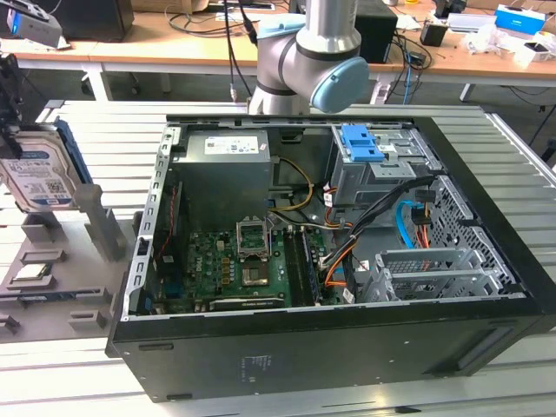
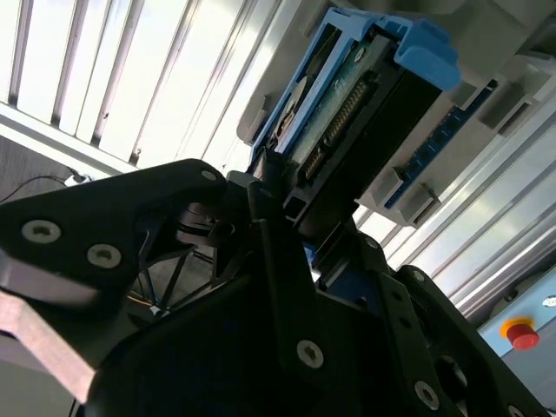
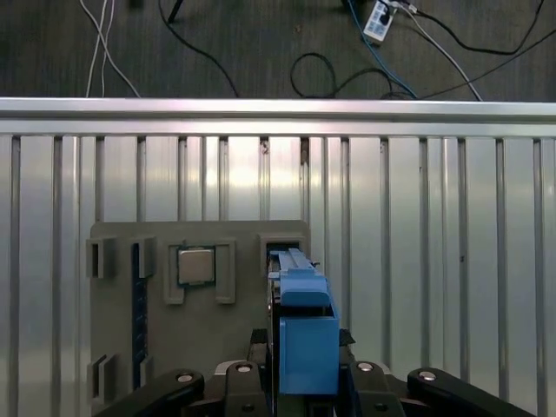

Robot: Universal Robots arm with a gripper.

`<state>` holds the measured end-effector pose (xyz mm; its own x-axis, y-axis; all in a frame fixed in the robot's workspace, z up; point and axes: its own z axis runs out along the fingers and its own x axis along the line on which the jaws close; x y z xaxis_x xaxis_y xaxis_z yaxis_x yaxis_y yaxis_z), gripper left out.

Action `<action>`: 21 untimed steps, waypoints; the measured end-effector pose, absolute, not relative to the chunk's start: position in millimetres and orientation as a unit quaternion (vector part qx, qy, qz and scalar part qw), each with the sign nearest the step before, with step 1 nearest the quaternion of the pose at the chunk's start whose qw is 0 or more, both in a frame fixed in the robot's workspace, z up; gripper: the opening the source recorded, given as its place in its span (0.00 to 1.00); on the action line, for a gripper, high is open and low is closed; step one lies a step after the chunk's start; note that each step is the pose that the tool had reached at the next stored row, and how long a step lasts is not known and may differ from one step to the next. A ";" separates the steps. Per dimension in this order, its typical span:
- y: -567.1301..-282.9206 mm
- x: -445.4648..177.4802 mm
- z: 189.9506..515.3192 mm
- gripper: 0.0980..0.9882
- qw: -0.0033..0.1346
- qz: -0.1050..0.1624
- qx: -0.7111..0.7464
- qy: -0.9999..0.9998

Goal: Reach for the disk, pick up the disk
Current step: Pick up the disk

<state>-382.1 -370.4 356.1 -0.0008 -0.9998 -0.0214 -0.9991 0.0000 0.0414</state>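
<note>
The disk (image 1: 39, 172) is a silver-grey hard drive with a white-and-blue label in a blue carrier. It stands on edge over the grey slotted stand (image 1: 97, 228) at the exterior view's left. My gripper (image 1: 9, 100) comes down on its top edge. In the first wrist view the black fingers (image 3: 349, 343) press against both sides of the blue carrier (image 3: 306, 334), and the disk's far end reaches the stand's slot (image 3: 283, 248). In the second wrist view the gripper (image 2: 304, 208) is shut on the disk (image 2: 365, 113), whose connector edge faces the camera.
An open computer case (image 1: 156, 217) lies on the slatted metal table (image 1: 78, 122), with a blue latch (image 1: 362, 143) on its drive cage. A processor (image 3: 196, 265) sits in the stand (image 3: 234, 334). Cables (image 3: 347, 69) lie on the floor beyond the table edge. A red button (image 2: 519, 333) sits nearby.
</note>
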 end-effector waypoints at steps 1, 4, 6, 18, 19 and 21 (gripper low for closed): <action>-370.4 -382.1 358.6 0.30 0.007 -0.022 0.707 -0.707; -370.3 -382.0 371.2 0.30 0.007 -0.022 0.707 -0.707; -368.8 -382.0 380.4 0.30 0.007 -0.022 0.707 -0.707; -366.1 -381.8 397.1 0.30 0.007 -0.022 0.707 -0.707; -366.1 -381.7 398.7 0.30 0.007 -0.022 0.707 -0.707; -366.1 -381.5 402.6 0.30 0.007 -0.022 0.707 -0.707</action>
<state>-381.5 -366.1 402.6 -0.0008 -0.9998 -0.0214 -0.9991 -0.0001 0.0415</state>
